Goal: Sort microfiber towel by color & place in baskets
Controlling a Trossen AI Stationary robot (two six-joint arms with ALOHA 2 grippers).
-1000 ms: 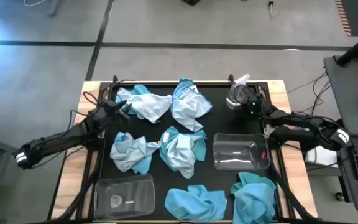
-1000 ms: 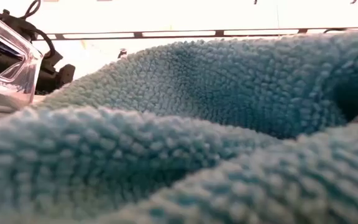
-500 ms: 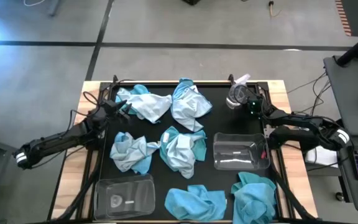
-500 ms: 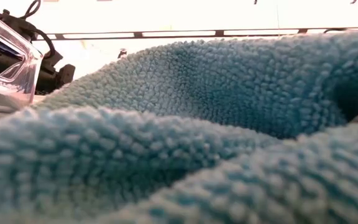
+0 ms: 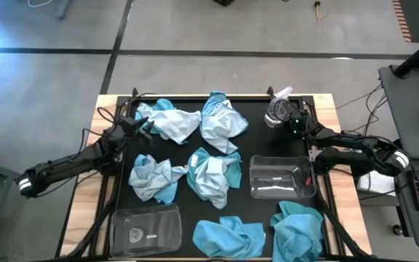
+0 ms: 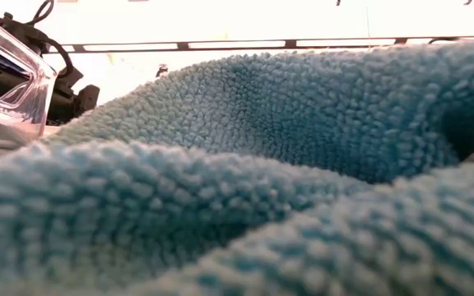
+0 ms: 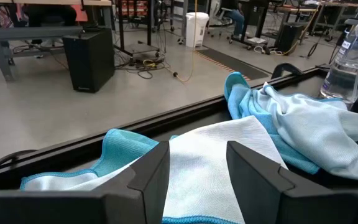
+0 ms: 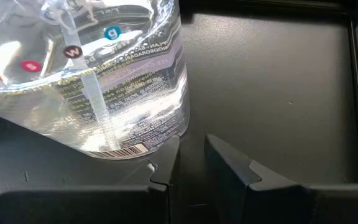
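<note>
Nothing moved, left gripper (image 7: 197,168) jaws parted over towel (image 7: 210,155)

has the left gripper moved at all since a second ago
No. In the high view the left gripper sits at the same spot beside the light blue towel near the table's far left corner, fingers open, holding nothing.

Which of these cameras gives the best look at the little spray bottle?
The right wrist view: the spray bottle is large in its upper left, label and tube readable. The high view shows it small at the table's far right; the left wrist view catches its edge. The low view misses it.
</note>
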